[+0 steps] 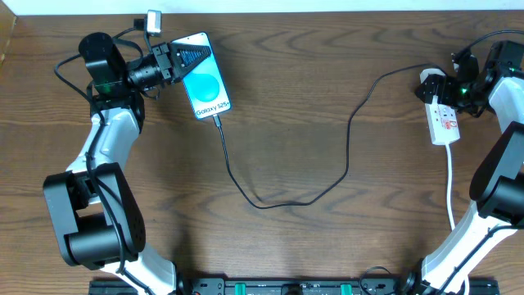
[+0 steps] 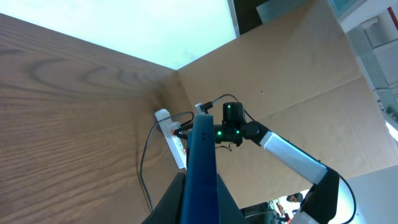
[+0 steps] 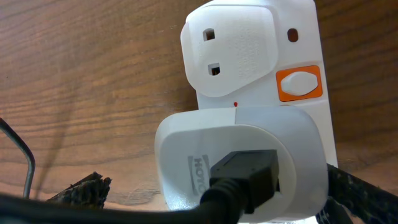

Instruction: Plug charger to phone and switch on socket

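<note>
The phone [image 1: 205,78], blue screen up, is at the back left with my left gripper [image 1: 175,59] shut on its top end. The left wrist view shows its blue edge [image 2: 202,143] clamped between my fingers [image 2: 221,199]. The charger's black cable [image 1: 348,143] runs from the phone's lower edge across the table to a white adapter [image 3: 239,155] seated in the socket [image 1: 442,115]. My right gripper [image 1: 449,85] stands open astride that adapter, its fingertips [image 3: 81,190] clear of it. An orange-framed white switch [image 3: 299,84] sits on the socket beside an empty outlet [image 3: 230,53].
The socket's thick white cord [image 1: 452,192] trails toward the front edge on the right. The loose cable loops through the table's middle [image 1: 270,203]. A cardboard wall [image 2: 292,74] stands behind the right arm [image 2: 283,149].
</note>
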`<action>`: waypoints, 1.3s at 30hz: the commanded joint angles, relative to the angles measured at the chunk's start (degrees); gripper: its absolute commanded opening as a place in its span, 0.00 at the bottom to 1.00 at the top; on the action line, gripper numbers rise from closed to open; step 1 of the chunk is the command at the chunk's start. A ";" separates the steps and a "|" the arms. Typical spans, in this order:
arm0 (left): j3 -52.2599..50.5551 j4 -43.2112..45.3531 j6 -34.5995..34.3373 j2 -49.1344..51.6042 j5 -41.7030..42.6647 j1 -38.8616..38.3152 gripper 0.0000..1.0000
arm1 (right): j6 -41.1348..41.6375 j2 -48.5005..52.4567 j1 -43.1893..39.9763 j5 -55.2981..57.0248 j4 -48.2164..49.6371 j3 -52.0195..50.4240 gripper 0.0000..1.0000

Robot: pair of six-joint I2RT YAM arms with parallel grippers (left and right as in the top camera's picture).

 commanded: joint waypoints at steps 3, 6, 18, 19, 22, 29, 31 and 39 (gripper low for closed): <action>0.33 0.28 0.96 -0.83 0.98 -0.17 0.07 | 1.49 4.52 2.14 -4.98 -1.07 -1.75 0.99; 0.33 0.28 0.96 -0.83 0.96 -0.20 0.07 | 1.49 4.50 1.42 -2.21 -1.27 -1.53 0.99; 0.33 0.28 0.96 -0.83 0.94 -0.17 0.07 | -0.11 4.31 0.26 -2.34 -6.86 3.10 0.99; 0.33 0.28 0.96 -0.83 0.96 -0.17 0.07 | -0.11 4.31 0.26 -2.34 -7.61 4.26 0.99; 0.33 0.28 0.96 -0.83 1.01 -0.17 0.07 | -0.09 4.31 0.26 -1.84 -8.35 5.25 0.99; 0.33 0.28 0.96 -0.83 0.96 -0.17 0.08 | -0.07 4.31 0.15 2.56 -11.76 7.69 0.99; 0.33 0.31 0.96 -0.83 0.94 -0.17 0.08 | -0.07 4.31 0.11 2.56 -12.81 8.83 0.99; 0.33 0.28 0.96 -0.83 0.98 -0.17 0.07 | -0.37 4.31 0.13 2.62 -13.99 10.45 0.99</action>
